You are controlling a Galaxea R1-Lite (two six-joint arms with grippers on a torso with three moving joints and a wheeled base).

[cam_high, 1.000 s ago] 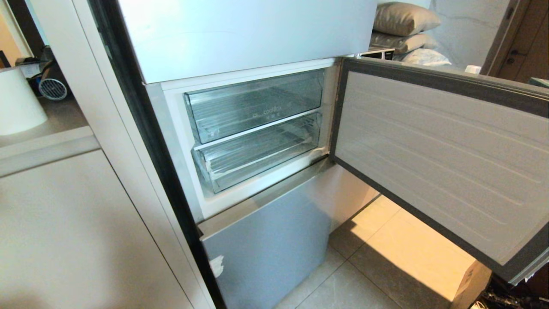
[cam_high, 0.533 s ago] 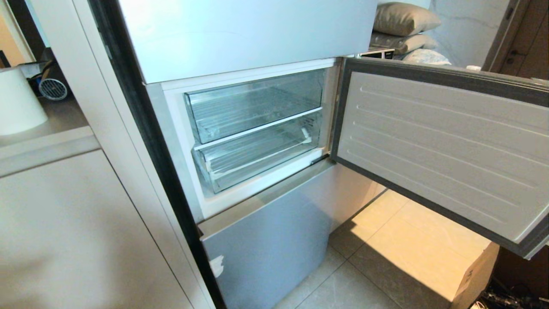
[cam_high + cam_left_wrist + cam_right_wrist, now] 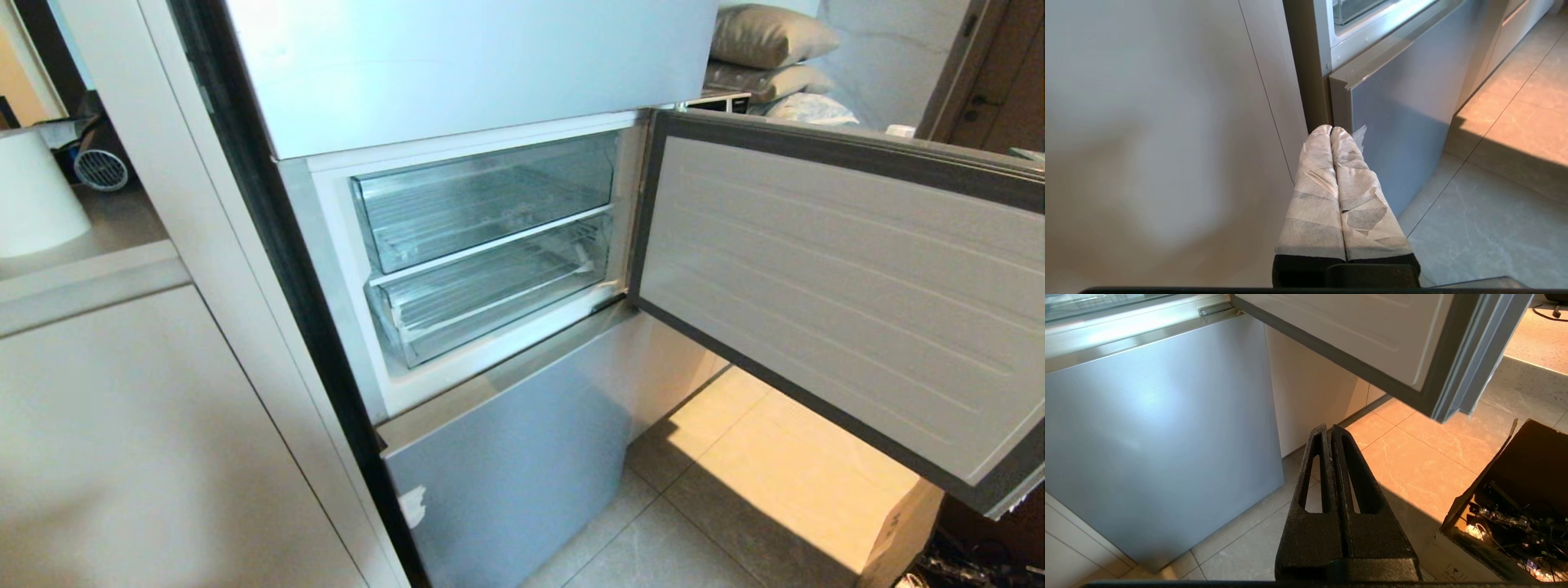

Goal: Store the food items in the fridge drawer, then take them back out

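My left tool [image 3: 1331, 130] hangs low beside the fridge, its two taped fingers [image 3: 1314, 196] pressed together on nothing, pointing at the seam between the pale cabinet panel [image 3: 1167, 122] and the grey-blue lower door panel [image 3: 1396, 134]. My right tool [image 3: 1329, 428] is also low, its black fingers pressed together and empty, over the floor tiles [image 3: 1412, 465] in front of that same lower panel, with the swung-open fridge door [image 3: 1363, 339] above it and a cardboard box of cables [image 3: 1506, 506] off to its side.

The fridge drawer [image 3: 490, 298] sits above both tools, pushed into the open compartment under the taller clear bin [image 3: 482, 200]. In the head view its long axis runs across the fridge opening, side to side, with its low clear front wall facing me. Through the plastic I see only the ribbed floor; no fruit shows in it, nor in any view, so I cannot say where the two fruits are.

What the next move turns on, as I judge it: the drawer lies up and ahead of both tools. The open door hangs over my right side, so the left tool, close by the fridge's left edge, looks to have the clearer rise to the drawer's front.
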